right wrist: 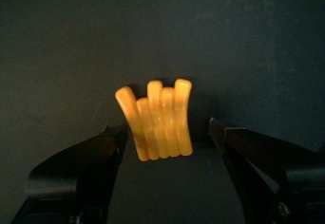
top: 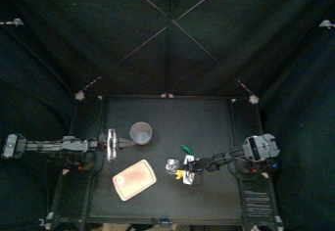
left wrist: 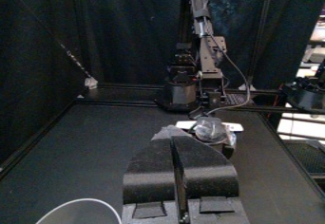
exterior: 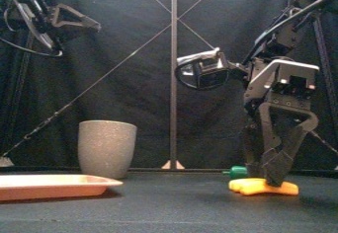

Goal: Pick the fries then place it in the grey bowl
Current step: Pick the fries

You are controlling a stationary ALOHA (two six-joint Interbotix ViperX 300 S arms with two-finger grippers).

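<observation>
The fries (right wrist: 156, 121) are a cluster of smooth, glossy yellow-orange sticks with rounded tips, fused side by side. They lie on the matt black worktop (top: 157, 115) at the lower right of the front view (exterior: 260, 187), low and flat.

The right gripper (exterior: 275, 173) comes down over them with its fingers (right wrist: 95, 161) spread open, one on each side of the cluster and nothing gripped. The right wrist view shows this straddle squarely, which the front view only hints at. Whether a finger touches the sticks cannot be told.

A small green toy (exterior: 238, 170) sits just behind the fries. Its shape is too small to make out.

The grey bowl (exterior: 107, 148) is a tall speckled cup with a slightly tapered wall, standing upright left of centre, well apart from the fries. The top view looks into its mouth (top: 140, 132) and shows only a pale inside.

In front of it lies the pink tray (top: 133, 181), flat with a shallow raised rim and rounded corners. Its surface shows plain pink from above.

The left gripper (left wrist: 181, 147) rests at the left of the top view, beside the cup, its fingers pressed together on nothing.
</observation>
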